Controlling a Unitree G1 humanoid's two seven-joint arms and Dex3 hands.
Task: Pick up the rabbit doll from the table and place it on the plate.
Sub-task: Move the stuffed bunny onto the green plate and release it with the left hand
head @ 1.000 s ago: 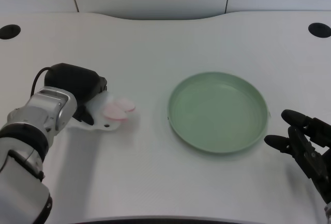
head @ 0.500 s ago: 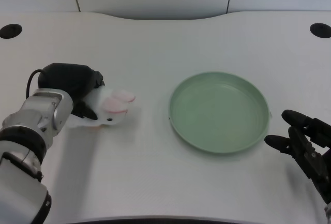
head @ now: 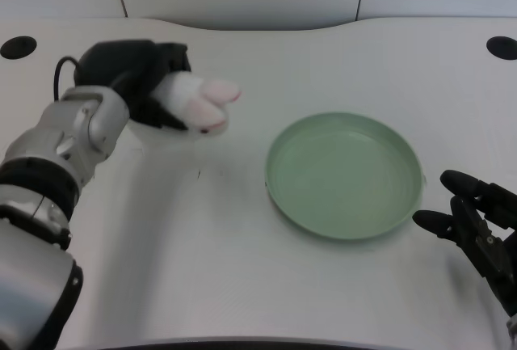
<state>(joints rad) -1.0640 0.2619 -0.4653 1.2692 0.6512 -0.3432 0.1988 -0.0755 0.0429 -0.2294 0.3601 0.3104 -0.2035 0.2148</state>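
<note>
My left hand (head: 141,79) grips the white rabbit doll (head: 200,105), whose pink ears point right toward the plate. Hand and doll are lifted off the table at the upper left, and a shadow lies on the table below them. The doll's body is partly hidden inside the black fingers. The round green plate (head: 344,222) lies flat on the table to the right of the doll, with nothing on it.
My right hand (head: 477,225) rests at the lower right, just beyond the plate's rim. Two dark round holes (head: 18,47) (head: 502,47) sit in the table's far corners. A white wall panel rises behind the table's back edge.
My left hand has lifted the rabbit doll off the table and carried it up and slightly right toward the plate. The plate and right hand have stayed put.
</note>
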